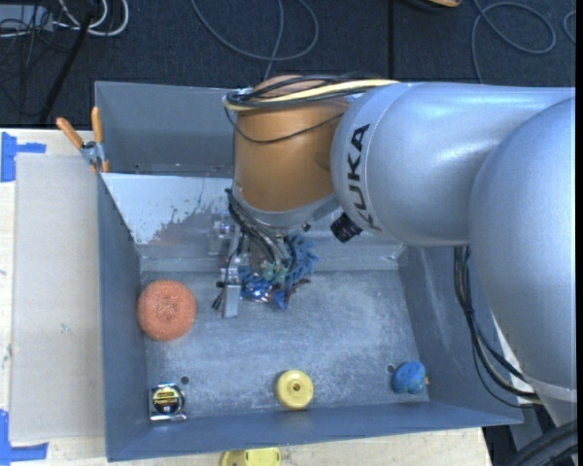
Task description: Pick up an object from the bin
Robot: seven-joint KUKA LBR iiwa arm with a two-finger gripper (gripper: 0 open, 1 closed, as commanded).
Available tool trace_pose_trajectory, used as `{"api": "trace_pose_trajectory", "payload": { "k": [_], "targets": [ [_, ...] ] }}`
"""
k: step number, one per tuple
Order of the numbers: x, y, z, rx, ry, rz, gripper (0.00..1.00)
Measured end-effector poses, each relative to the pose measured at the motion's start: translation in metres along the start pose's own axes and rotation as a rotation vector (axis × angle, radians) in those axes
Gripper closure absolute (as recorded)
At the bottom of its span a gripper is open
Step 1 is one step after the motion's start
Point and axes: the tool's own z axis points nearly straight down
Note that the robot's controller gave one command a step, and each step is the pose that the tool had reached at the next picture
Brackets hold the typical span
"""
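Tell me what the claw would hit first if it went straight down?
Probably the bin's bare grey floor. The claw points down right beside the tangled blue thing, but depth is unclear, so it might brush that first.

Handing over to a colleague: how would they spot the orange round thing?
Find the left wall of the grey bin, midway. The orange ball lies beside it, left of the end effector. It is bigger and rougher than the yellow disc and blue lump.
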Motion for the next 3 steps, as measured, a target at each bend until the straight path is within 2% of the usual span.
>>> {"api": "trace_pose_trajectory", "payload": {
  "k": [1, 2, 3],
  "targets": [
    [-0.001, -0.001, -0.005, -0.001, -0.007, 0.004, 0.00],
    [-0.007, 0.039, 0.069, -0.002, -0.012, -0.023, 0.00],
    [-0.003, 0.052, 0.111, 0.000, -0.003, -0.029, 0.00]
  ]
}}
